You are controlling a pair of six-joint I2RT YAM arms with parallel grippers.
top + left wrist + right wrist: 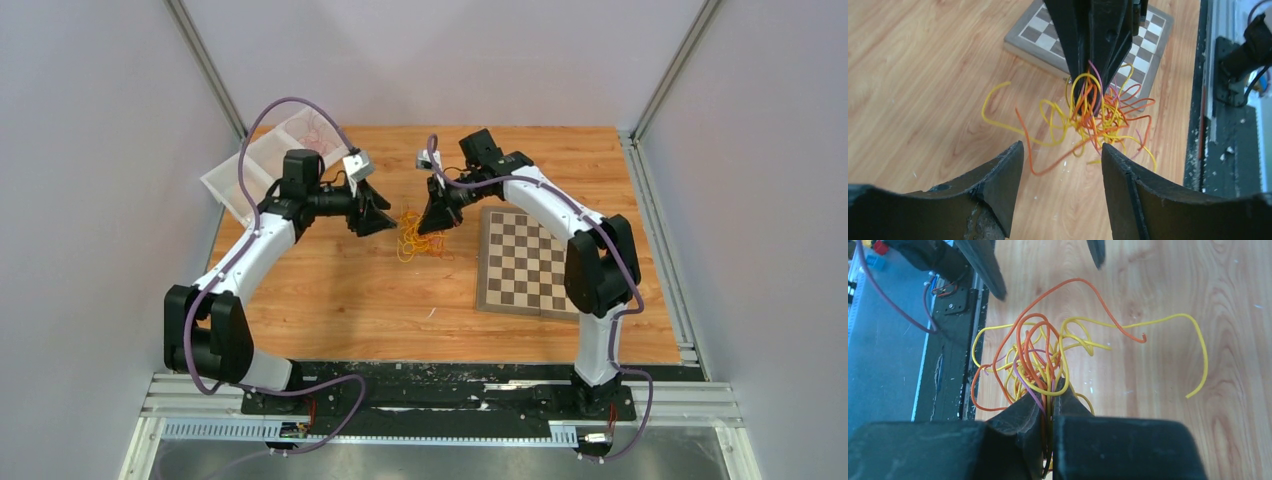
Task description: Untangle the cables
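Orange-yellow cables [418,240] hang pinched in the right gripper [1049,401] near the chessboard [525,265] edge; left gripper [1063,150] spread over wide wooden tabletop [340,300].

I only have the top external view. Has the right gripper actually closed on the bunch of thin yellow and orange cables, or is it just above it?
Observer: Closed. The right wrist view shows the right gripper shut on the bunch of thin yellow and orange cables, with several strands pinched between its fingers.
Operator: And the left gripper?
Observer: The left gripper is open, fingers apart. The bunch sits beyond its fingertips, not between them.
Operator: Any loose end to go for?
Observer: One long yellow strand arcs out of the bunch alone over the wooden table, its free end clear of the tangle.
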